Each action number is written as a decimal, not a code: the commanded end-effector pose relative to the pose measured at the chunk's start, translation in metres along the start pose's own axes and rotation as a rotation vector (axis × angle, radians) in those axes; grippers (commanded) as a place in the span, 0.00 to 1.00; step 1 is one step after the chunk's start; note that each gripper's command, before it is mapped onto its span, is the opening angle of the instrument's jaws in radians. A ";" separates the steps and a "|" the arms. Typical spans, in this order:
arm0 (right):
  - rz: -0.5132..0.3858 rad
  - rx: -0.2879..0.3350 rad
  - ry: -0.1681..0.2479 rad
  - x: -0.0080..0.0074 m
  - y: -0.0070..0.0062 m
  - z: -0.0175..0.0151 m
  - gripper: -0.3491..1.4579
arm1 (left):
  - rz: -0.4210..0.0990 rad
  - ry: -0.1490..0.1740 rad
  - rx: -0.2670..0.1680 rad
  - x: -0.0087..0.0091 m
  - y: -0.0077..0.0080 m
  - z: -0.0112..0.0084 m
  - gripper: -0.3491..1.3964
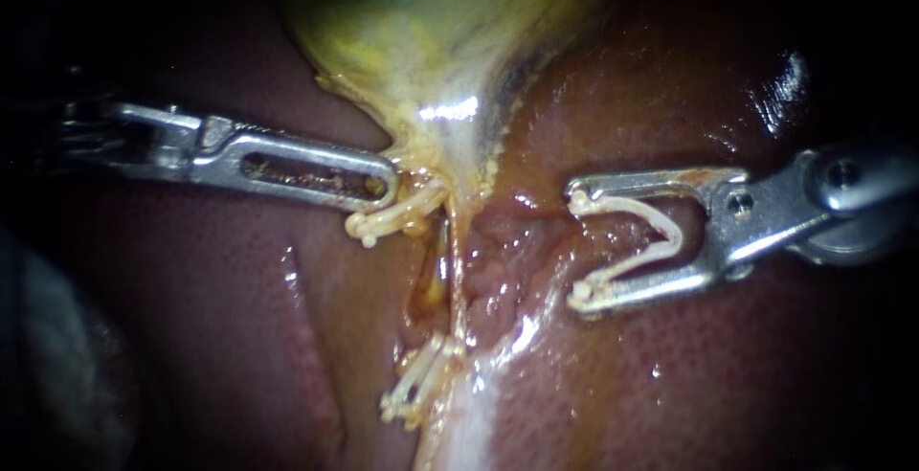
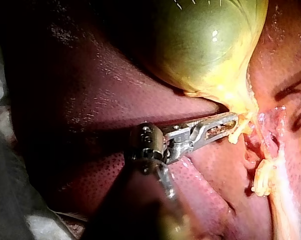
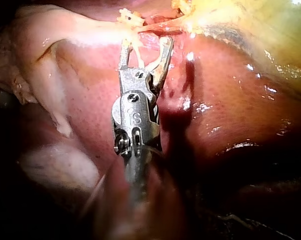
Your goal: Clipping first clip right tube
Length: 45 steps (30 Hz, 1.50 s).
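The green-yellow gallbladder narrows to a pale neck. My left instrument comes in from the left with its slotted jaws shut on tissue at that neck; its tip shows the same in the left wrist view. Below the neck the cut ends of one tube carry white clips, one above and two below; to its right a thin tube carries no clip yet. My right instrument holds an open white clip between wide jaws, its mouth facing the pink tissue right of that tube, a little short of it. The right wrist view shows these jaws likewise.
Dark red liver lies all around. A wet, glistening liver surface rises behind my right instrument. A pale strip of tissue runs down from the lower clips.
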<state>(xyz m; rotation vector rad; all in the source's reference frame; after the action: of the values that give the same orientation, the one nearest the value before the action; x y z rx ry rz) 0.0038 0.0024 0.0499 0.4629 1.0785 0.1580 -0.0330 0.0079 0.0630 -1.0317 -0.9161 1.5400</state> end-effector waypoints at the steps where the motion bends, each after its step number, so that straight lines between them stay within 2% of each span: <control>1: 0.000 0.002 0.000 0.0000 0.0000 0.0000 0.47 | -0.001 0.003 0.000 0.0001 0.0002 -0.0004 0.00; 5: -0.001 0.005 0.000 0.0000 -0.0001 0.0000 0.47 | 0.001 0.018 0.006 0.0013 0.0011 -0.0031 0.00; 9: -0.001 0.008 0.000 0.0000 -0.0001 0.0000 0.47 | 0.016 0.054 -0.002 0.0033 0.0030 -0.0062 0.00; 13: -0.001 0.015 0.000 0.0002 -0.0003 0.0000 0.47 | 0.032 0.082 -0.010 0.0051 0.0047 -0.0079 0.00; 20: -0.008 0.041 -0.001 0.0010 -0.0008 0.0008 0.47 | 0.035 0.090 -0.006 0.0047 0.0057 -0.0077 0.00; 27: 0.093 0.074 0.001 0.0023 -0.0010 0.0035 0.46 | 0.035 0.091 -0.005 0.0045 0.0061 -0.0074 0.00; 38: 0.218 0.089 -0.007 0.0009 0.0005 0.0092 0.46 | 0.034 0.089 -0.007 0.0043 0.0066 -0.0072 0.00; 45: 0.264 0.086 0.010 0.0007 0.0015 0.0117 0.46 | 0.034 0.089 -0.007 0.0043 0.0066 -0.0071 0.00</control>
<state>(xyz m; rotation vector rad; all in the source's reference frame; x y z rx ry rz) 0.0147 0.0007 0.0546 0.6868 1.0344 0.3551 -0.0289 0.0112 0.0538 -1.1174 -0.8466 1.5072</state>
